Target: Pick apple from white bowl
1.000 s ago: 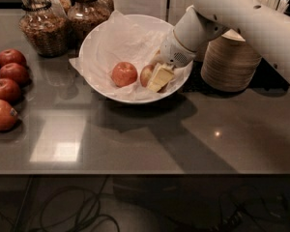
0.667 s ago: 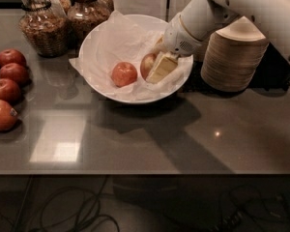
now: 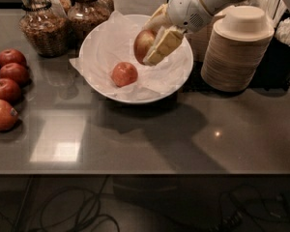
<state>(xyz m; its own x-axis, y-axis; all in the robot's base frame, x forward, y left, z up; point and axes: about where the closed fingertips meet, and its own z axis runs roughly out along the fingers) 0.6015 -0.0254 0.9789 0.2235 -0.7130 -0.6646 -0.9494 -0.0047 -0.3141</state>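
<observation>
The white bowl, lined with crinkled white paper, stands at the back middle of the grey table. My gripper reaches in from the upper right and is shut on the apple, dull red with a pale yellow-green patch. It holds the apple in the air above the bowl's right half. A second, more evenly red-orange apple lies in the bowl's bottom, left of and below the gripper.
Several darker red apples lie at the table's left edge. Two glass jars stand behind the bowl on the left. A tall stack of beige disposable bowls stands right of the bowl, under my arm.
The gripper has risen from the bowl's bottom with the apple held in it, up and slightly back. The red-orange apple stays in the bowl.
</observation>
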